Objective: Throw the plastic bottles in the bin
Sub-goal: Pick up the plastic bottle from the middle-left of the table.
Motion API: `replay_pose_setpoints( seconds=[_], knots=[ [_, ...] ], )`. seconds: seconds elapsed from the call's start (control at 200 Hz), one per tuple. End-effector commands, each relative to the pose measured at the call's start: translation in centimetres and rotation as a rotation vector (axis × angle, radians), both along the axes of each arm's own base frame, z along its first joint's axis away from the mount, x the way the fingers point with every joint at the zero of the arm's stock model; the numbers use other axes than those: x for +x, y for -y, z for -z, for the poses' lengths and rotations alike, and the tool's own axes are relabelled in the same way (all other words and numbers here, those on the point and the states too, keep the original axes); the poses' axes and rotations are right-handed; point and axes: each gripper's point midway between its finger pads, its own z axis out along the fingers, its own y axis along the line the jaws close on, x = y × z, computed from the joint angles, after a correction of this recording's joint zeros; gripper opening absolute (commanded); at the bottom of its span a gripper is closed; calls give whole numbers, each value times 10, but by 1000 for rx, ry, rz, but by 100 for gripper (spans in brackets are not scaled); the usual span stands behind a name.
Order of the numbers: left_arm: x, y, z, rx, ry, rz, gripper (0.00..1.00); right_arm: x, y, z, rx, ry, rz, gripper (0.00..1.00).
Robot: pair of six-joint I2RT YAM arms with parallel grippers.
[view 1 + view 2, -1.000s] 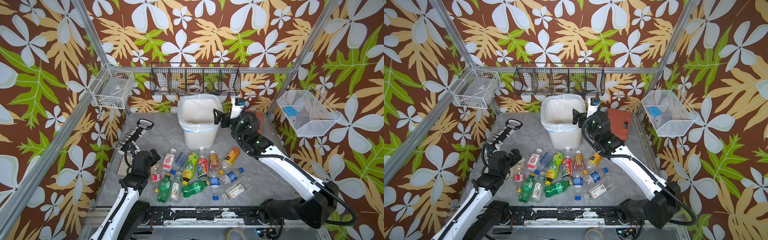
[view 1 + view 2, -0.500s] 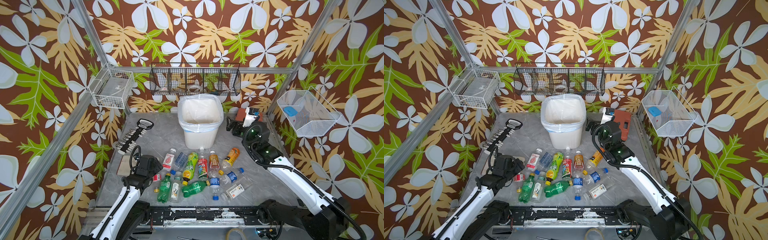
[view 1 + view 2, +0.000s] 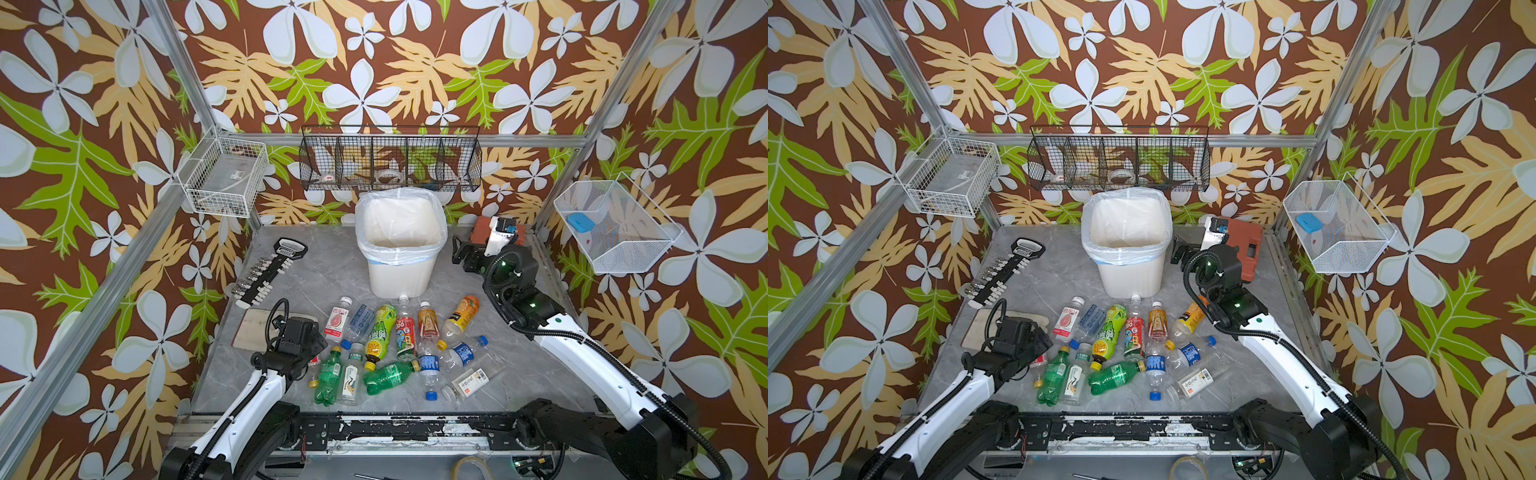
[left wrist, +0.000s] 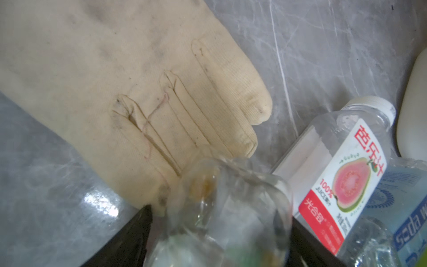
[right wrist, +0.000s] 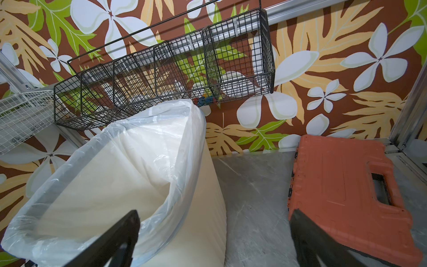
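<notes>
left wrist view puts the left gripper (image 4: pixel 219 215) low over the tabletop (image 4: pixel 335 57), with a clear bottle (image 4: pixel 242 198) lying between its two black fingers. the bottle's long axis runs along the fingers, and its round base points ahead past the tips toward a cream glove (image 4: pixel 138 92). the jaws stand partway in around it, and i cannot tell whether they press on it. just to this gripper's right lies the guava juice bottle (image 4: pixel 342 185), white cap pointing ahead. in both top views the other bottles (image 3: pixel 405 332) lie on their sides in a cluster to the right of this gripper. most have their long axes aimed toward the bin (image 3: pixel 399 278), while one green bottle (image 3: pixel 388 376) lies crosswise. the bin stands upright beyond them. the right gripper (image 5: pixel 212 240) is spread wide with nothing between its fingers, raised just beside the bin. the bin is ahead of one finger and an orange tool case (image 5: pixel 342 185) ahead of the other.
</notes>
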Motion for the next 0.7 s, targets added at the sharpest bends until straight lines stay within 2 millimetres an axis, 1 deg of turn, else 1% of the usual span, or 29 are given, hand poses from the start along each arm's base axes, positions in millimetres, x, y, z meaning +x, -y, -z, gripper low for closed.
replay_pose_setpoints(
  seconds=[0.0, 0.09, 0.205, 0.28, 0.42, 0.47, 0.6, 0.655, 0.695],
  knots=[
    [11, 5, -5, -26, 41, 1, 79, 1, 3, -5, 17, 17, 17, 100],
    [13, 6, -6, -32, 41, 4, 71, 0, 3, -7, 21, 19, 16, 100],
    [13, 5, -7, -20, 47, 4, 60, 0, 4, -4, 24, 21, 25, 100],
    [13, 5, -11, -23, 54, 5, 58, 0, 4, -3, 27, 15, 25, 100],
    [16, 1, -24, 6, 76, 6, 59, 1, 2, -3, 30, 20, 19, 100],
    [18, 0, -33, 14, 92, 7, 59, 2, 3, -3, 29, 21, 22, 100],
    [32, 1, -68, 28, 185, 23, 59, 2, 3, -4, 29, 26, 23, 100],
    [38, -1, -87, 47, 231, 29, 58, 3, 3, -3, 29, 26, 26, 100],
    [42, -2, -103, 59, 271, 32, 57, 3, 3, -3, 30, 23, 24, 100]
  ],
)
